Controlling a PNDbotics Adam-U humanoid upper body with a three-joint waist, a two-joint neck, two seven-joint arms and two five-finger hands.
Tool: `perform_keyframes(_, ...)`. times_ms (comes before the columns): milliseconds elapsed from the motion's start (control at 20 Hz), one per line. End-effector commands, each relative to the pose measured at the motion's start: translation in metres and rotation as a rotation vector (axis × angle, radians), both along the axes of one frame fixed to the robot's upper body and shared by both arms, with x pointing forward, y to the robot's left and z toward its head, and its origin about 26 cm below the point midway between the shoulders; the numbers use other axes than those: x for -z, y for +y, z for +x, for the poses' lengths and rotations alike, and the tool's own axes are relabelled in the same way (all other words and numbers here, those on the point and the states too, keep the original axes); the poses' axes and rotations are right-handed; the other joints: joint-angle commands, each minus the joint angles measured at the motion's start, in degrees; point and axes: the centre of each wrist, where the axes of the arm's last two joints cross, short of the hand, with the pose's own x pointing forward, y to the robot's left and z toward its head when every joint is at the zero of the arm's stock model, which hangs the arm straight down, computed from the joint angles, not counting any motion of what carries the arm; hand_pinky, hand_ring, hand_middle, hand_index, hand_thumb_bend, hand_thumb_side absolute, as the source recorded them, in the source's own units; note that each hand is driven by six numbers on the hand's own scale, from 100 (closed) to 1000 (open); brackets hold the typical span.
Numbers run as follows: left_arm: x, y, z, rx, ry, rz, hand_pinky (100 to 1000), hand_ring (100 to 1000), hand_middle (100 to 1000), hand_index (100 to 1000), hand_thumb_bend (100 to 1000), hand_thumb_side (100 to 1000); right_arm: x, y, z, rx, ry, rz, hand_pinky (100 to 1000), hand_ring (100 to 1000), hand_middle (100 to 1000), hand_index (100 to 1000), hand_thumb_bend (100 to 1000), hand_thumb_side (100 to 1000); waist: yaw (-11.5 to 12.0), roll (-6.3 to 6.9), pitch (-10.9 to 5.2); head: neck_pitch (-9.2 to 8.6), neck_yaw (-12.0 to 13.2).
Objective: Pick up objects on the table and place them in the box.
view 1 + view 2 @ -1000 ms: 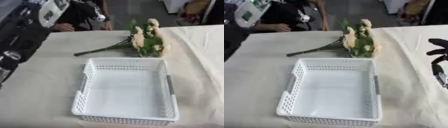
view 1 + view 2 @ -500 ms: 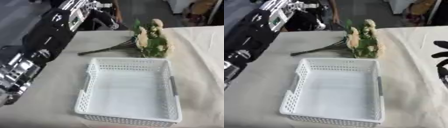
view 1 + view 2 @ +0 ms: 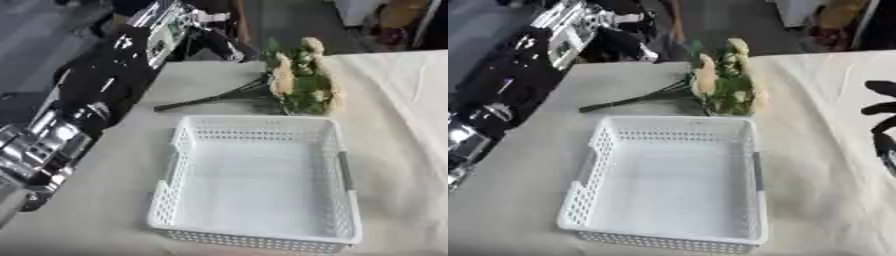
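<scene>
A bunch of cream flowers [image 3: 302, 80] with green leaves lies on the table beyond the box, its dark stems [image 3: 203, 102] pointing left. The white perforated box [image 3: 262, 175] stands in the middle with nothing inside it. My left arm [image 3: 96, 95] stretches from the lower left toward the far edge. Its dark hand [image 3: 223, 42] hangs above and just left of the flowers, merging with the dark background. My right hand [image 3: 883, 112] shows only in the right eye view, at the right edge, open, with its dark fingers over the cloth.
A beige cloth [image 3: 394, 130] covers the table. A person in dark clothes [image 3: 627, 17] sits behind the far edge. There is free cloth on the box's right and left sides.
My left arm has swung in from the left edge and reached forward toward the flowers. The view has shifted a little. The flowers, the box and my right hand stay where they were.
</scene>
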Motion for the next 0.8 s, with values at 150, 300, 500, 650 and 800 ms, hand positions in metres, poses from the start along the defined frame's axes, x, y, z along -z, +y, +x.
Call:
perform_keyframes(150, -0.004, -0.006, 0.004, 0.021, -0.011, 0.009, 900, 804, 713, 800, 944, 715, -0.012, 0.004, 0.000, -0.024, -0.038, -0.009, 669, 827, 987, 1000, 100, 305, -0.3, -0.25, -0.32, -0.09, 0.6)
perform_keyframes(300, 0.004, -0.011, 0.006, 0.037, 0.010, 0.014, 905, 804, 711, 799, 946, 723, -0.013, 0.005, 0.000, -0.026, -0.040, -0.009, 669, 827, 987, 1000, 100, 306, -0.5, -0.19, -0.22, -0.09, 0.7)
perform_keyframes(500, 0.012, -0.015, 0.007, 0.052, 0.032, 0.018, 906, 804, 710, 798, 948, 728, -0.014, 0.006, 0.001, -0.030, -0.043, -0.009, 669, 827, 987, 1000, 100, 307, -0.7, -0.09, -0.19, -0.09, 0.6)
perform_keyframes(650, 0.019, -0.016, 0.007, 0.055, 0.046, 0.019, 907, 804, 710, 798, 948, 731, -0.015, 0.006, 0.001, -0.032, -0.043, -0.008, 669, 826, 986, 1000, 100, 308, -0.9, -0.06, -0.19, -0.09, 0.5)
perform_keyframes(800, 0.027, -0.016, 0.007, 0.055, 0.065, 0.021, 907, 804, 709, 796, 950, 740, -0.016, 0.007, 0.001, -0.036, -0.045, -0.007, 669, 826, 985, 1000, 100, 307, -1.0, -0.04, -0.16, -0.09, 0.4)
